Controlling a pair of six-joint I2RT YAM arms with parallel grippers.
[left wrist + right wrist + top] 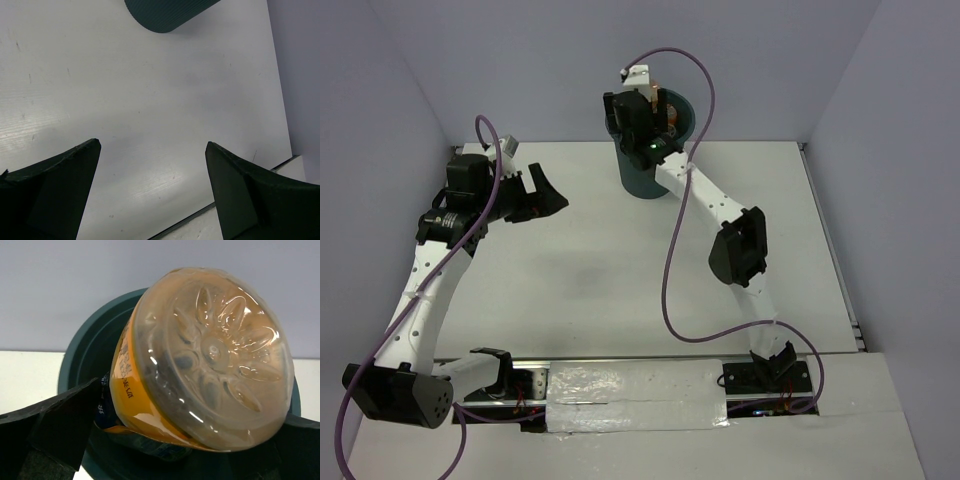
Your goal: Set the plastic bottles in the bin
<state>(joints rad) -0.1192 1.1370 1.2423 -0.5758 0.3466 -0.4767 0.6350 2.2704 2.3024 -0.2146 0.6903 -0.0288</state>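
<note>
orange bottle (210,360), dark teal bin (85,355)

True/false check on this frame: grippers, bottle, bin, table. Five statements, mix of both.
1. The left gripper is open and holds nothing. True.
2. The orange bottle sits between the fingers of the right gripper, over the mouth of the bin. True.
3. The bin lies tipped on its side. False: it stands upright on the table.
4. The bottle's cap faces the right wrist camera. False: its moulded base faces it.
5. Clear bottles lie on the table in front of the left arm. False: the top view shows no bottles on the table.
</note>
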